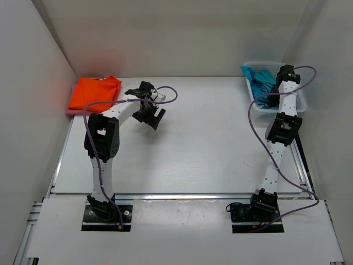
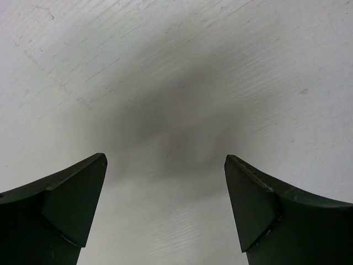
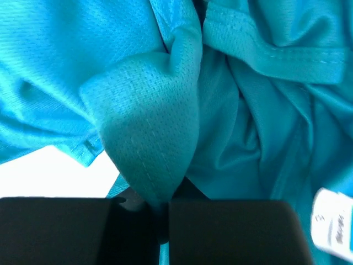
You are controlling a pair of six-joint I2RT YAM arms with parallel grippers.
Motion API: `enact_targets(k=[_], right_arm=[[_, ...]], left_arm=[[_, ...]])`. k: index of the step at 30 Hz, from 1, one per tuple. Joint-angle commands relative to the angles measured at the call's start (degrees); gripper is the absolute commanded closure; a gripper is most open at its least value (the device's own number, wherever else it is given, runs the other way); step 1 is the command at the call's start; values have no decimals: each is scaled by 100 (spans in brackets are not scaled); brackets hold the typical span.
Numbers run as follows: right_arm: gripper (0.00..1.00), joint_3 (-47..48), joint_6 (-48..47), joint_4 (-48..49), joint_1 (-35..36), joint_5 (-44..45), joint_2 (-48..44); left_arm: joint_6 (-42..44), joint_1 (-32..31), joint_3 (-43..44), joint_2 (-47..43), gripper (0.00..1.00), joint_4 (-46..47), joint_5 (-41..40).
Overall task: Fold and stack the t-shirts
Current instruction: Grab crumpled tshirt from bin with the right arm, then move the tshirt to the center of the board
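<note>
The teal-blue t-shirt (image 1: 261,78) lies crumpled in the white basket (image 1: 301,95) at the far right. My right gripper (image 1: 274,88) reaches into the basket. In the right wrist view it (image 3: 164,212) is shut on a fold of the teal-blue t-shirt (image 3: 149,127), whose white neck label (image 3: 333,229) shows at the lower right. The orange t-shirt (image 1: 95,91) lies folded at the far left on top of the pink t-shirt (image 1: 71,110), of which only an edge shows. My left gripper (image 1: 153,118) is open and empty above the bare table (image 2: 182,110), right of the orange shirt.
White walls close in the table on the left, back and right. Cables loop off both arms. A metal rail runs along the table's near edge (image 1: 182,195).
</note>
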Motion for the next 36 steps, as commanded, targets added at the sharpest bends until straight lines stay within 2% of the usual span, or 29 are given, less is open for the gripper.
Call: enact_targets(k=[1,8,13,18,20,22,25,28,32,34,36], right_arm=[[100,156,-29,205,57,275,-983],[100,200,-117,627,303,-14,-2670],[100,208,-222,952,821,-331,-3768],[100,191,-293,1496,1873,-665,-4868],[100,148,-397,1856,2374,-1226,-5106],[100,200,-530,2067,3234,-1062,-5274],[100,42,-749,2244,4027,-597,-5380],[100,-458,-496,2086,4065,-463,-5363],[100,-1942,-284,1883,3968,-445,-5362],[98,-3221,-65,2120,3723,-629,-5537],[95,-4293,163,2794,3495,-1155,-5783]], left_arm=[[6,-5,32,-190,2,7,-21],[-65,-5,137,-339,1,7,93],[-144,22,85,-559,1,33,260],[-135,135,-73,-1007,1,59,295],[-153,179,-91,-1113,1,68,322],[-170,294,-126,-1210,1,77,243],[-162,469,-127,-1377,2,130,164],[-196,680,-39,-1482,2,112,172],[-127,961,-12,-1666,2,139,23],[-82,1128,-56,-1754,1,174,5],[-48,1199,-91,-1790,1,156,23]])
